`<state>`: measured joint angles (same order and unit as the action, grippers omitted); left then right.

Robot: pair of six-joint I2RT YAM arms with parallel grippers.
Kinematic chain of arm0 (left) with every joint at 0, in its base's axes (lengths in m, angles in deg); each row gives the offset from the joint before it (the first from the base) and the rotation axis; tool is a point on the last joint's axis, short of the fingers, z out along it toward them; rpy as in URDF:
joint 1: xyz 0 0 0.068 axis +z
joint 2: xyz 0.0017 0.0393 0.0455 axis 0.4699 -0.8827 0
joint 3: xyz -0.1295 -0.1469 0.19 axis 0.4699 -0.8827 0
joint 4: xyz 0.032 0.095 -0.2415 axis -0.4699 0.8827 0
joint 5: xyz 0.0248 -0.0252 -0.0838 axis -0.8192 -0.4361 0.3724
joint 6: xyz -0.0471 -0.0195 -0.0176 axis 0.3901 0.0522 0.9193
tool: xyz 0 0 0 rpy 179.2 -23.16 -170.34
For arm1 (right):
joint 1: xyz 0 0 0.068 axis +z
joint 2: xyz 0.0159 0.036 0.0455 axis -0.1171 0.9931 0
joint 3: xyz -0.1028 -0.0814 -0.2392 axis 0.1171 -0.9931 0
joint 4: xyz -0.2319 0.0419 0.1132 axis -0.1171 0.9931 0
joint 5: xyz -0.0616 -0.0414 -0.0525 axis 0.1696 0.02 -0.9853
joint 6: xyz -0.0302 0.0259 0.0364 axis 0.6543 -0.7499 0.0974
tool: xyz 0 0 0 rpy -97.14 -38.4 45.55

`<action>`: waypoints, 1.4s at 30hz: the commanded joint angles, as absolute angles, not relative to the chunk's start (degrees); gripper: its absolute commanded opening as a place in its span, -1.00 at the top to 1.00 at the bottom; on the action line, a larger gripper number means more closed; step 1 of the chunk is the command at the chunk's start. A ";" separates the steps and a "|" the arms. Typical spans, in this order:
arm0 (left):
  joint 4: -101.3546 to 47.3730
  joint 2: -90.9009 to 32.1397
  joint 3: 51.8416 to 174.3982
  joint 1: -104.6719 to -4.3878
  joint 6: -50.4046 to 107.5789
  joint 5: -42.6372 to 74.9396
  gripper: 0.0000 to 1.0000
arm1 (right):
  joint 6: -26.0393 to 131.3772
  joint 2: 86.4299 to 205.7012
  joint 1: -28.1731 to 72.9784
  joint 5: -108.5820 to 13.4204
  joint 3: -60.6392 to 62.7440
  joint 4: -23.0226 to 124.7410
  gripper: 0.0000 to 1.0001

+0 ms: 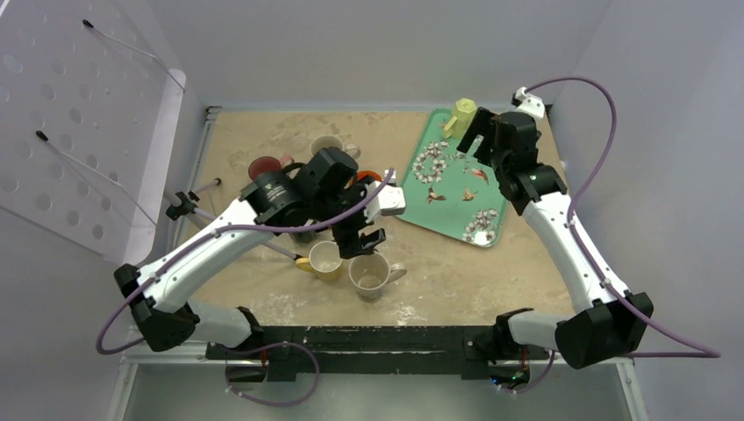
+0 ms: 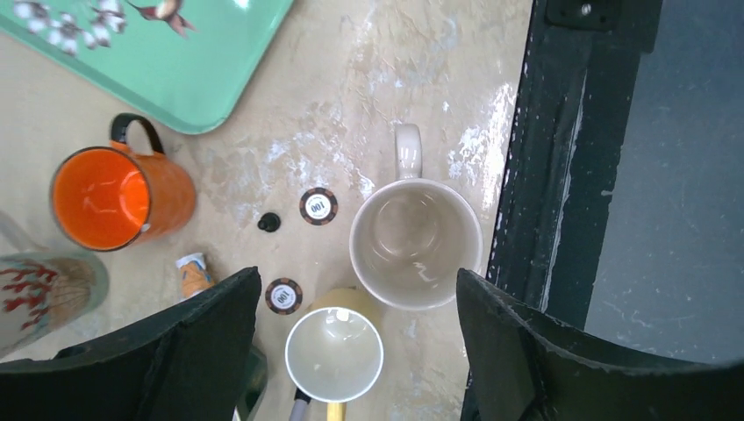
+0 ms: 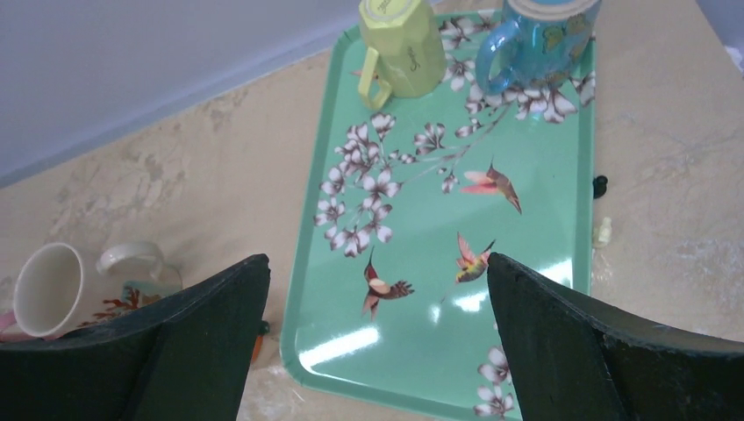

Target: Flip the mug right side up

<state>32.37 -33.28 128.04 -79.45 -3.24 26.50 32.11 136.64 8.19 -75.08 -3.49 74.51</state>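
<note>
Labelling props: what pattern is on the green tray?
White blossoms and hummingbirds on the mint-green rectangular tray; clearest in right wrist view.

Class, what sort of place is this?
Probably a robot test cell: white walls box in the table, the left arm and right arm are bolted at its edge, with a cream mug and tray as props.

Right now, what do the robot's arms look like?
Both the left arm and the right arm have smooth white shells with chunky black joints. A thin purple cable loops along each one. The jaws are wide, black and matte.
</note>
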 commanded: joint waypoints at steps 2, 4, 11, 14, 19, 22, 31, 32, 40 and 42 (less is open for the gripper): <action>33.91 -31.74 133.82 -74.61 7.17 22.01 -0.71 | 34.54 138.46 7.86 -80.72 0.50 69.45 -0.97; 33.16 -31.99 135.00 -71.27 10.13 21.82 -0.71 | 36.43 140.03 7.86 -85.50 1.27 67.41 -0.97; 22.15 -26.45 127.47 -66.51 7.86 8.14 -0.90 | 44.36 151.33 6.99 -89.01 4.38 58.21 -0.94; 12.72 -22.75 121.36 -64.45 9.73 6.82 -0.99 | 38.65 161.47 6.21 -92.23 15.57 66.91 -0.92; 4.50 -21.87 115.50 -61.73 14.47 5.86 -0.99 | 34.53 173.90 3.93 -96.86 23.67 67.04 -0.93; -3.40 -20.16 108.94 -59.24 14.84 7.03 -0.98 | 32.36 180.11 1.39 -97.16 27.51 67.22 -0.89; -7.14 -24.53 107.82 -51.23 15.05 11.50 -0.96 | 27.18 193.56 -2.62 -98.52 40.45 73.94 -0.63; -8.52 -24.81 107.91 -51.01 14.99 12.36 -0.96 | 26.24 194.94 -3.39 -97.66 43.75 75.80 -0.54; -12.78 -26.74 108.57 -49.93 15.35 14.94 -0.93 | 29.81 198.90 -5.49 -91.69 48.86 77.24 -0.19; -13.00 -26.92 108.75 -49.92 15.34 14.96 -0.93 | 30.72 199.09 -5.67 -90.69 48.90 77.33 -0.11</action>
<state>-8.59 -26.51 107.58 -50.38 14.70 12.77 29.31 199.44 -5.29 -94.40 46.19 78.16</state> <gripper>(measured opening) 0.971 0.580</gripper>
